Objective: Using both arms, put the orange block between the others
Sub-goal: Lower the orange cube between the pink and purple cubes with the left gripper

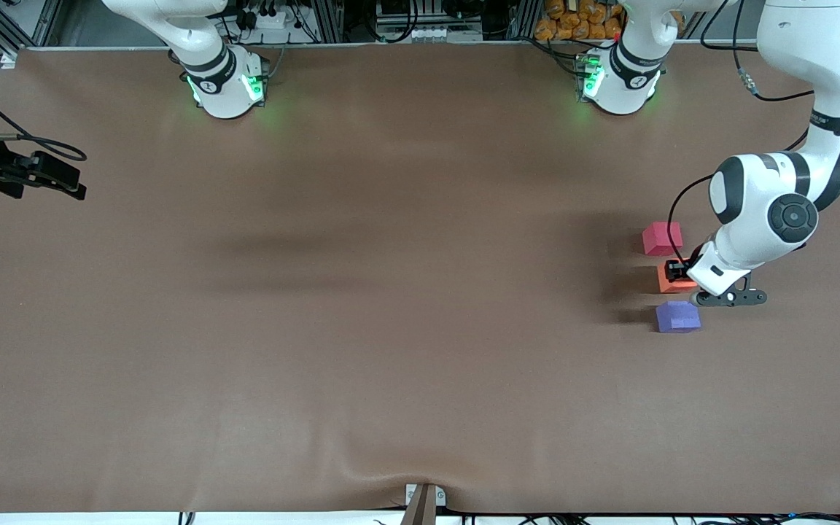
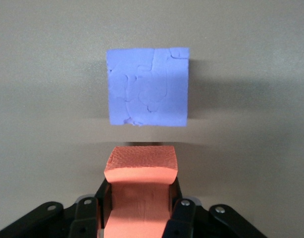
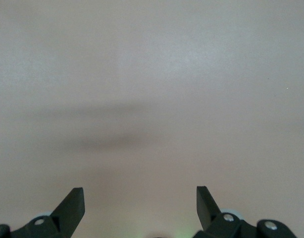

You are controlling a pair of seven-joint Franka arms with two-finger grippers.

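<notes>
Nearest the front camera, at the left arm's end of the table, you have the purple-blue cube [image 1: 677,316]. It stands alone on the cloth and marks one edge of the slot you are filling.

Just farther from the camera, the orange block [image 1: 671,279] hangs over the gap, and your left gripper [image 1: 677,272] is clamped on it. In the left wrist view the fingers [image 2: 177,214] pinch its sides hard enough to bow the foam. It is still a little above the table, so the hold has yet to lower it before release.

Farther again, the pinkish-red cube [image 1: 662,238] closes the row. All three line up, apart from each other.

Your right gripper [image 1: 41,175] waits over bare table at the right arm's end, its fingers spread wide and holding nothing.
</notes>
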